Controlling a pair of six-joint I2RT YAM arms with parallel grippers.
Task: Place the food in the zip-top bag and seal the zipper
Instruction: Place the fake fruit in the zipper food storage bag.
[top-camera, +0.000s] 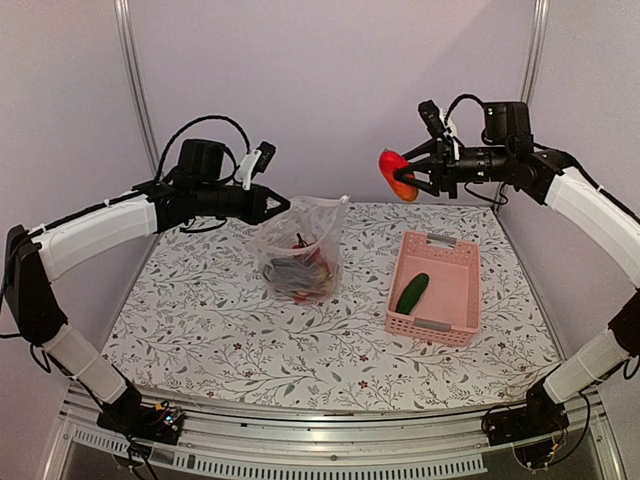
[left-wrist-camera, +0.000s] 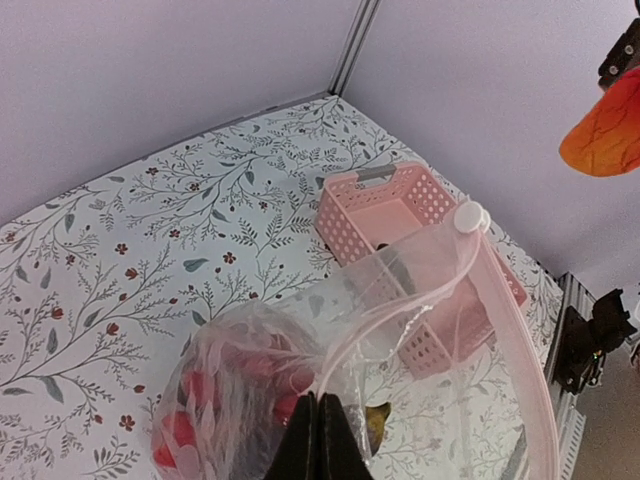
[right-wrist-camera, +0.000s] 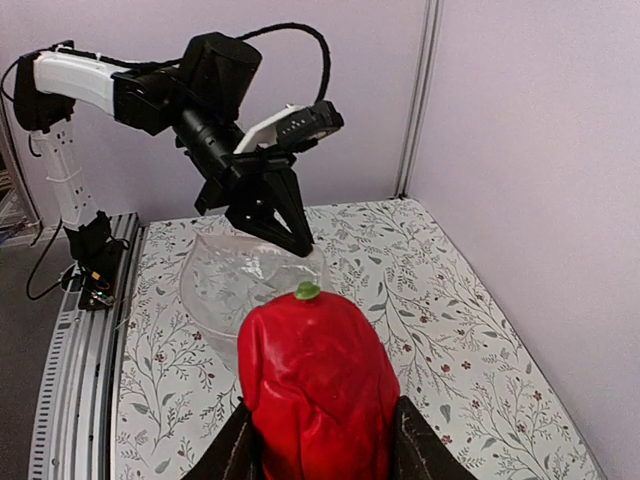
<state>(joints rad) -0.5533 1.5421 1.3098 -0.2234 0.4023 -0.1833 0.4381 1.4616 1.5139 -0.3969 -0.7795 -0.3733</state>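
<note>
We are in the loading step: the right gripper (top-camera: 412, 176) holds the pepper (top-camera: 398, 175) high in the air, well above the table (top-camera: 200, 320) and off to the right of the bag (top-camera: 300, 250), its jaws partway apart and closed on the pepper's sides. The left gripper (top-camera: 278, 206) has its jaws fully together on the bag's upper left edge, lifting the mouth so that it gapes upward. Several pieces of food already lie in the bag's bottom, while the cucumber (top-camera: 411, 293) lies in the basket (top-camera: 473, 290), so we judge the task a good way along, with sealing not yet begun. The next move calls for carrying the pepper left until it is over the mouth, lowering it between the walls, and only then letting go; a release too early could strike the rim or fold the soft film. The top view gives us the spacing between pepper, bag and basket. The left wrist view alone shows the fingertips pinching the film, and the zipper (left-wrist-camera: 490, 265) curving open along the mouth. The right wrist view alone shows how snugly the fingers flank the pepper, with the bag's opening straight beyond it.
</note>
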